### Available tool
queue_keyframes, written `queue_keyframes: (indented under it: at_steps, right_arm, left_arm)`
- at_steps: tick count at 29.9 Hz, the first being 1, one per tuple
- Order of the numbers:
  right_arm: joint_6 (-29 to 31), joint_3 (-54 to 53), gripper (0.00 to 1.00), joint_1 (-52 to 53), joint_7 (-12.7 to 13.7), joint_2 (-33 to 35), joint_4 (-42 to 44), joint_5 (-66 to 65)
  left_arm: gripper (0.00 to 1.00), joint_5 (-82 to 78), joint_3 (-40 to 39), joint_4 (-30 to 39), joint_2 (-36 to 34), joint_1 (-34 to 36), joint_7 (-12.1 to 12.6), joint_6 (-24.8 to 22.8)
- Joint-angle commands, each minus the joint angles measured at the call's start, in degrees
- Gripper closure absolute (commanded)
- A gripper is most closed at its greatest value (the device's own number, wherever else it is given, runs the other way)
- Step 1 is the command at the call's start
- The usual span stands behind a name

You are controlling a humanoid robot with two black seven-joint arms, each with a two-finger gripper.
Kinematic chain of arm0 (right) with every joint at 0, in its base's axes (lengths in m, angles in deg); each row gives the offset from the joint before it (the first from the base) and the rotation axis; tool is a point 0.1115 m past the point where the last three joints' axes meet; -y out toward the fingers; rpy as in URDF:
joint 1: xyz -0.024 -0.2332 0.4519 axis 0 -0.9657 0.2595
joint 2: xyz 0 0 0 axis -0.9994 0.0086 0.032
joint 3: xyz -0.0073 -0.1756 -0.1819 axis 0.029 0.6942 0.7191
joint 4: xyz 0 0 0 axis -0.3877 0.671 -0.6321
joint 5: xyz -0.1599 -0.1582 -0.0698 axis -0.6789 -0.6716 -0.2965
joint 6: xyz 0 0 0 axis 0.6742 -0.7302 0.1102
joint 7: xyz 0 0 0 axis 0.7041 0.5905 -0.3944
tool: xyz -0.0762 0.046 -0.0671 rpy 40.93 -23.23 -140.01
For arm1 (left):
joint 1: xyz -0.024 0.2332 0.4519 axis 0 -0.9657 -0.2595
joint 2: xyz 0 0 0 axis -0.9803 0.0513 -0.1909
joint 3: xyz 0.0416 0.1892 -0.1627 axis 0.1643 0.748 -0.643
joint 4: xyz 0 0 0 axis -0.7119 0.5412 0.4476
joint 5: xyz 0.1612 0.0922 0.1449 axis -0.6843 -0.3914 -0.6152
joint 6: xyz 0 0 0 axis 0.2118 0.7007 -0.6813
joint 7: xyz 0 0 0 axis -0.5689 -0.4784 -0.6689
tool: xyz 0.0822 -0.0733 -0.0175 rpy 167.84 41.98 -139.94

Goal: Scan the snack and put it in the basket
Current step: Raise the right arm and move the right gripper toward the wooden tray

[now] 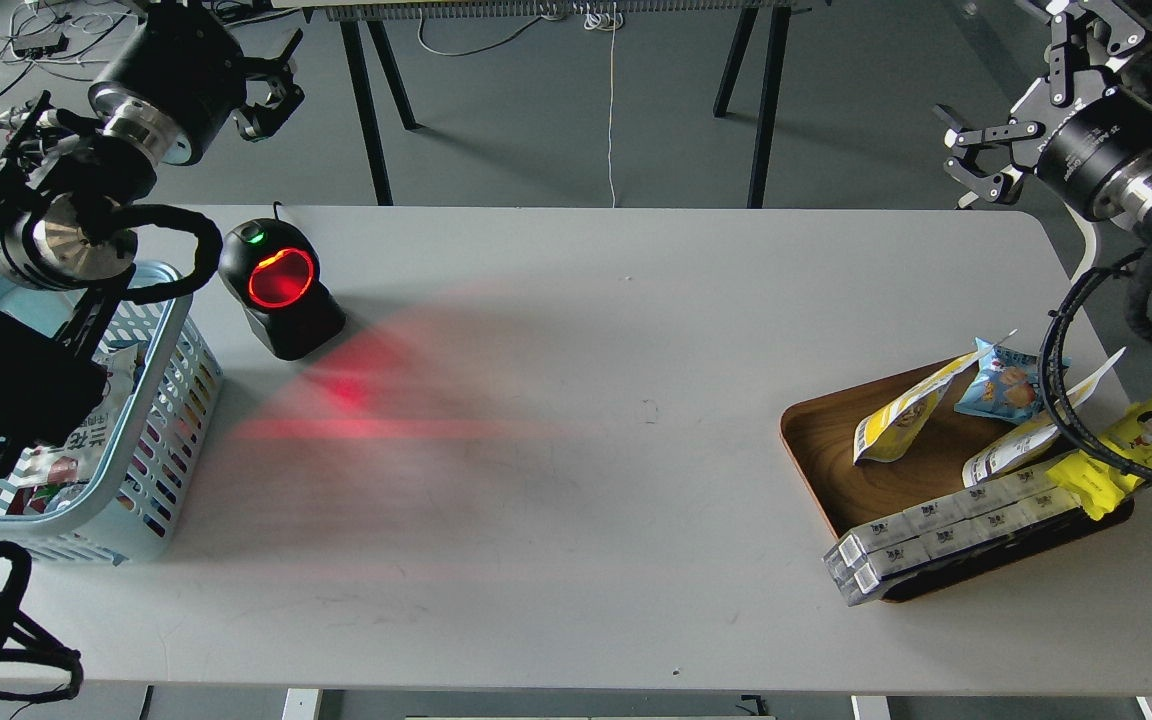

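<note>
Two snack pouches, yellow with white upper parts, lean in the brown wooden tray [826,460] at the right: one [901,410] at its left, one [1021,440] further right. The light blue basket [171,420] stands at the table's left edge and holds several packets; a white printed one [86,425] shows, partly hidden by my left arm. My left gripper [271,85] is open and empty, raised behind the table's far left. My right gripper [976,160] is open and empty, high above the table's far right corner.
A black barcode scanner [281,290] with a glowing red ring stands beside the basket and throws red light on the table. The tray also holds a small blue packet [1004,385], an all-yellow cartoon bag [1136,445] and a long white box stack [946,530].
</note>
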Motion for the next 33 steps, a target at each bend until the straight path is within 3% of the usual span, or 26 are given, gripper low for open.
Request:
queue_keyframes:
  at_steps: [1, 7, 12, 16, 18, 25, 29, 33]
  right_arm:
    - [-1.2, 8.4, 0.01, 6.5, 1.2, 5.7, -4.7, -0.3]
    - [-1.4, 25.6, 0.01, 20.5, 3.6, 14.7, -11.4, 0.0]
    - [-1.4, 33.2, 0.01, 30.7, 10.6, 21.3, -18.7, -0.6]
    - [-1.7, 36.1, 0.02, 34.1, 18.0, 22.9, -21.5, -1.3]
    - [-2.0, 36.4, 0.03, 34.1, 20.1, 22.6, -21.5, -4.0]
    - [-2.5, 40.1, 0.03, 37.0, 22.5, 12.8, -15.4, -7.1]
    - [-2.6, 49.4, 0.03, 45.8, 22.7, 2.5, -8.9, -5.1]
    - [-3.3, 58.4, 0.03, 56.0, 23.2, -3.4, -11.2, 2.9]
  left_arm:
    - [0.00, 0.0, -0.2, 0.2, -0.1, 0.0, 0.0, -0.1]
    - [0.00, 0.1, -0.3, 0.6, -1.0, 0.0, 0.0, -0.6]
    - [0.00, 0.2, -0.6, 0.6, -0.7, 0.3, -0.2, -0.6]
    - [0.00, 0.2, -0.6, 1.0, -0.5, 0.3, -0.2, -0.5]
    - [0.00, 0.2, -0.5, 1.6, -0.7, 0.3, -0.2, -0.4]
    - [0.00, 0.2, -0.4, 1.7, -0.9, 0.4, -0.1, -0.2]
    - [0.00, 0.1, -0.4, 1.7, -1.0, 0.4, 0.0, -0.2]
    - [0.00, 0.1, -0.5, 1.7, -1.0, 0.4, -0.1, -0.1]
